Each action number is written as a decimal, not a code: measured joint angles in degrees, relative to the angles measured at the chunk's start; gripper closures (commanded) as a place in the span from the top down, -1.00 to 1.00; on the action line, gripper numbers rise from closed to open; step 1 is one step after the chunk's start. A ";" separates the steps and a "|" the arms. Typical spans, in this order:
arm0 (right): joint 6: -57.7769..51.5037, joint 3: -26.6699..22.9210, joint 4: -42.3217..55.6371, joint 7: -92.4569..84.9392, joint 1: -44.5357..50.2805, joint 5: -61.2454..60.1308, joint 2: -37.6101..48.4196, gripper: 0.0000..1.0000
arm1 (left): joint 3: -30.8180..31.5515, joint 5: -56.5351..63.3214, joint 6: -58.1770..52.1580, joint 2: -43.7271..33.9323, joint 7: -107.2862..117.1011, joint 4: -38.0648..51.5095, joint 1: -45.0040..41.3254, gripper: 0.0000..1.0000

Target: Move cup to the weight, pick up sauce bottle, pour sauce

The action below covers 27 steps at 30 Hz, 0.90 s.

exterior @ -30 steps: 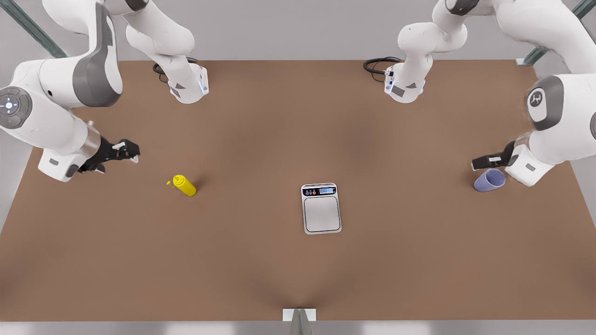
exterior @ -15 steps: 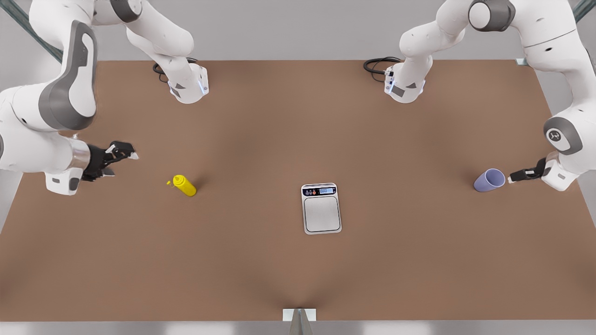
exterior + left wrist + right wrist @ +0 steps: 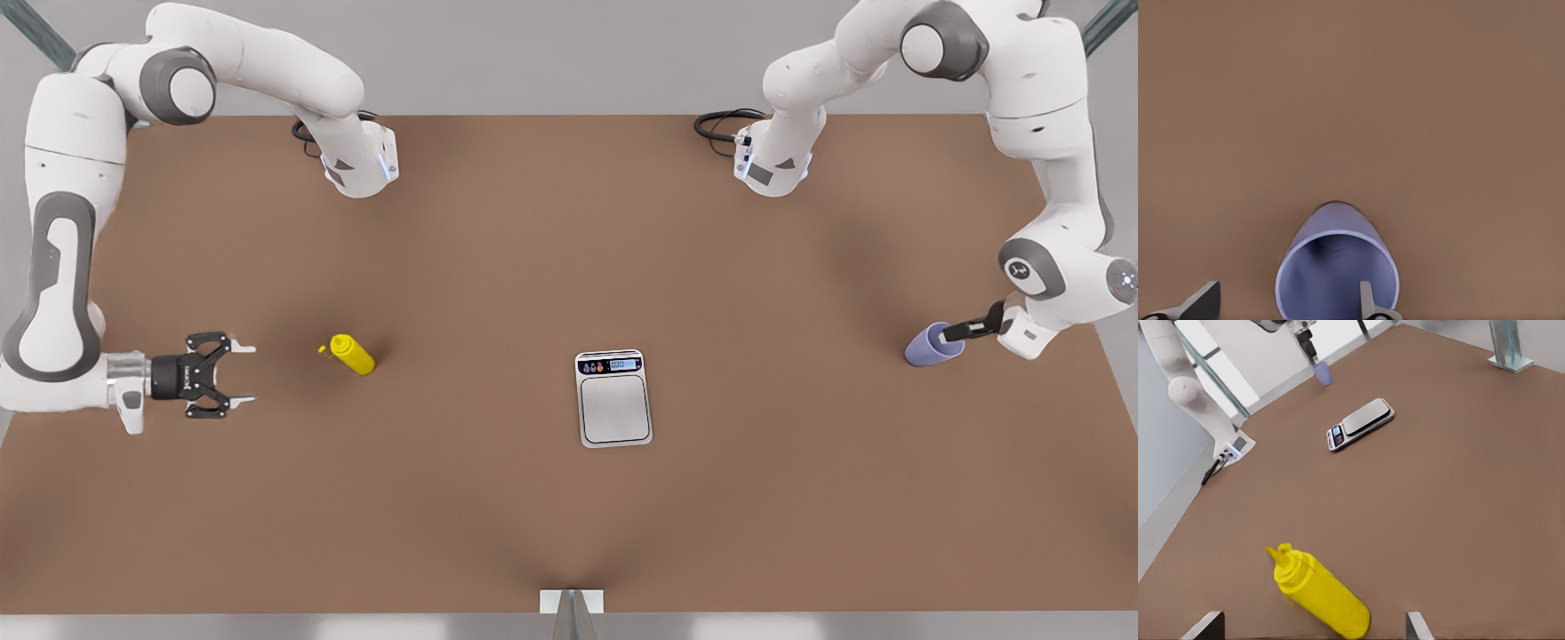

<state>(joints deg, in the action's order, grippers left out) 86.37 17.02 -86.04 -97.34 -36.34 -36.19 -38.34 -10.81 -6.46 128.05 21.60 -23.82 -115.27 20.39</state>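
Left claw (image 3: 953, 334) finger inside cup (image 3: 1336, 270)

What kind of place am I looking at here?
Likely a simulated robot test bench, not a kitchen: a bare brown tabletop with two white arms bolted on, holding a small yellow squeeze bottle, a flat grey-plated kitchen scale and a lavender cup.
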 measured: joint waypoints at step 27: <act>13.43 4.48 -21.71 -5.76 -7.15 -8.61 4.31 1.00 | 0.00 -0.08 2.81 4.24 0.17 0.90 -0.18 -0.57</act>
<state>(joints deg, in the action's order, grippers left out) 99.80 21.51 -107.74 -103.10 -43.50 -44.80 -34.03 -10.81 -6.54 130.87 25.84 -23.65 -114.37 20.21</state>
